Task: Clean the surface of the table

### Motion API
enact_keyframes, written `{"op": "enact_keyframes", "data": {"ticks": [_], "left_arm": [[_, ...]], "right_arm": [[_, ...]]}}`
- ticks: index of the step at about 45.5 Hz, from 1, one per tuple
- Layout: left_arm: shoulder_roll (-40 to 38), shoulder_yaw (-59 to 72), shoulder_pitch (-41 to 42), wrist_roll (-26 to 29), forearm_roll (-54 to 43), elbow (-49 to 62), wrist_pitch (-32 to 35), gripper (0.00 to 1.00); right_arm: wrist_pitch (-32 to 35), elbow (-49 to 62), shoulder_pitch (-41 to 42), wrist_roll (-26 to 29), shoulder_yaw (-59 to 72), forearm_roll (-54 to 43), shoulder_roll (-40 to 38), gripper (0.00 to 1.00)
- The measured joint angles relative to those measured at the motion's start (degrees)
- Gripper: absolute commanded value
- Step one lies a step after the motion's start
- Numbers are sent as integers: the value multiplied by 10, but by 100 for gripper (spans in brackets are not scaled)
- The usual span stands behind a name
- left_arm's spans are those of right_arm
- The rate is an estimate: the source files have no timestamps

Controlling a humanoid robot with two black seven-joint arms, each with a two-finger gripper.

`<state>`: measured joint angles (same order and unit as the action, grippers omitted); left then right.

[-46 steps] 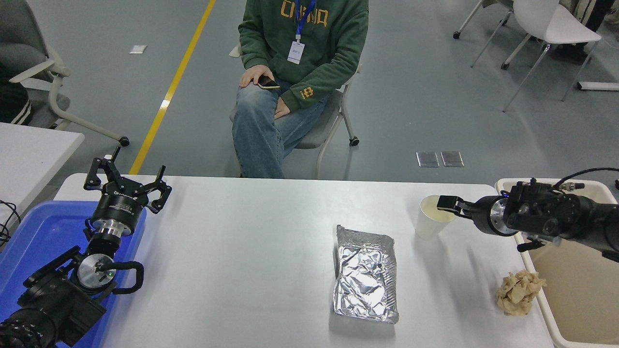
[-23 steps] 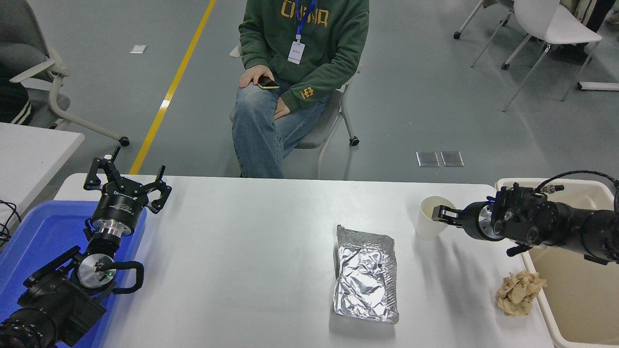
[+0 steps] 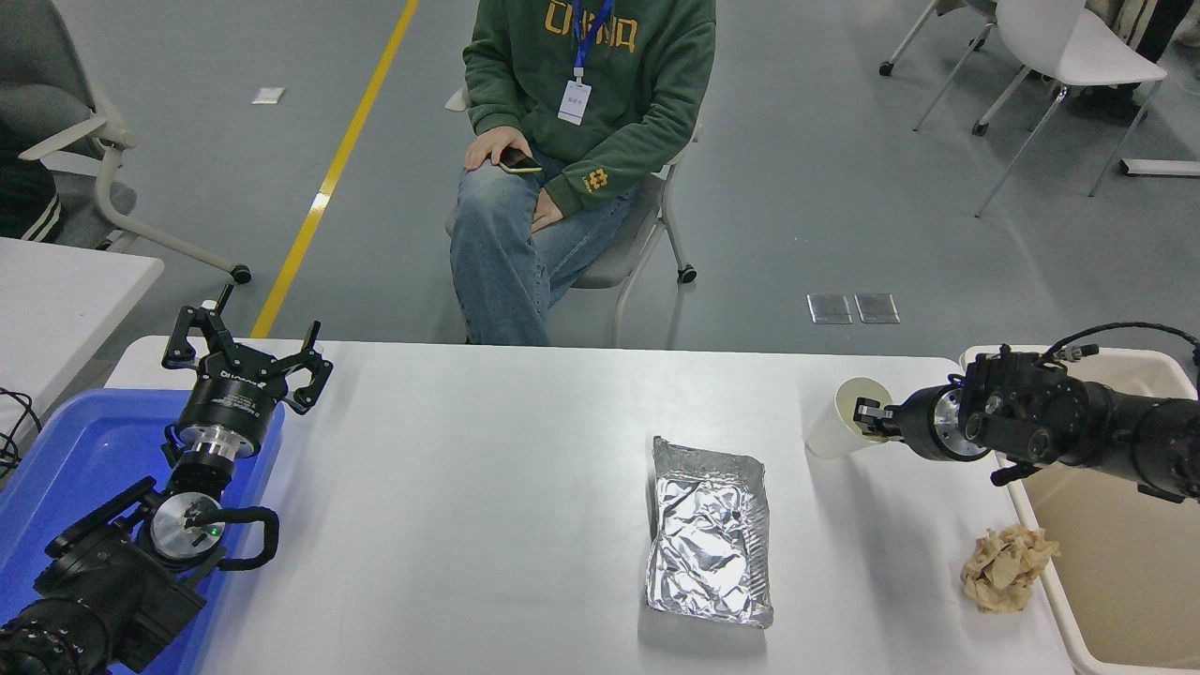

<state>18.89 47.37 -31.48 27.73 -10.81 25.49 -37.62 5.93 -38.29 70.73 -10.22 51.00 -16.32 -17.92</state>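
Table [image 3: 487,487] spreading wide below both arms, carrying litter toward its right half. Bin [image 3: 1116,562] sitting just off table's right edge. Foil pack [image 3: 710,544] lying flat right of table centre. Crumpled paper wad [image 3: 1008,567] resting at table's right edge, beside bin. Paper cup [image 3: 839,427] tilting at table's far right, mouth turned toward right gripper [image 3: 864,413].

Step in hand, judging: clearing the cup. Right gripper pinching cup's rim, one finger inside, jaws narrowed onto the wall. Next likely calling for lifting clear of table and carrying rightward over bin without crushing.

Left gripper [image 3: 246,352] parking over table's left corner, above blue tray [image 3: 66,459], spread wide, holding nothing.
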Motion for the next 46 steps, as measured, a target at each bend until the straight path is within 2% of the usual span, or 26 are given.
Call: {"op": "enact_keyframes", "data": {"ticks": [17,46], "left_arm": [[0,0,0,0,0,0,0,100],[0,0,0,0,0,0,0,100]], "right_arm": [[26,-14,25,-3,-28,6,-52,0],[125,-114,187,-7,-66,2,-258,0]]}}
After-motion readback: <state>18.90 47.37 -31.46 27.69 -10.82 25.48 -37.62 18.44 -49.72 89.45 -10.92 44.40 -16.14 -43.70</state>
